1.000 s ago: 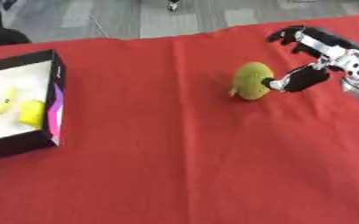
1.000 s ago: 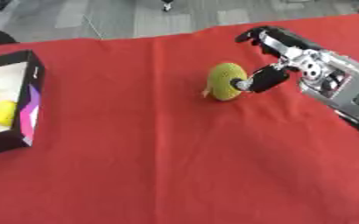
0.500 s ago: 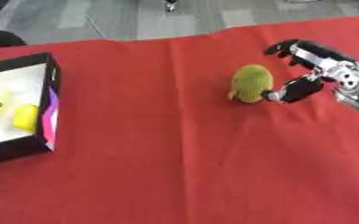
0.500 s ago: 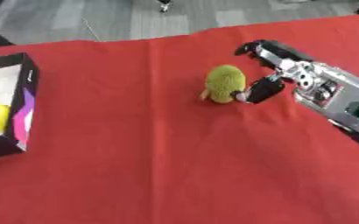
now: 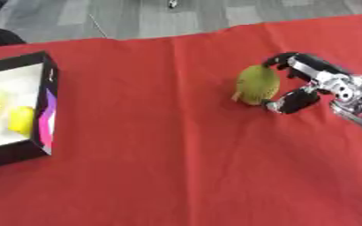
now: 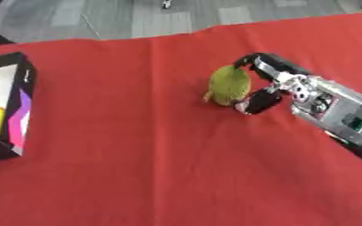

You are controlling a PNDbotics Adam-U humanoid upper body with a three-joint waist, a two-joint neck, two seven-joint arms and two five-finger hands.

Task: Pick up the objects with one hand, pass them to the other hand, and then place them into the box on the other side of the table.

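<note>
A red cloth (image 5: 161, 167) covers the table and fills most of the frame. In the upper right part of the frame lies a green, oval fruit-like object (image 5: 257, 84); it rests on the cloth with its stem pointing to the lower left.

The right hand (image 5: 311, 84) comes in from the right edge of the frame. It is black with silver parts. Its fingers (image 5: 286, 59) are curled over the upper right side of the green object, and the thumb (image 5: 290, 102) is bent in toward the lower right side. So the hand is closing around the object from the right, with fingers above and thumb below. The object seems to sit on the cloth, but I cannot tell if it is already a little lifted.

At the left edge of the frame, in the middle height, stands a black box (image 5: 45, 106) with a white inside and a purple and pink stripe on its outer right wall. Inside it lie yellow objects (image 5: 20, 120), close to the right wall of the box. The box is well apart from the green object.

The left hand does not show in either view.
</note>
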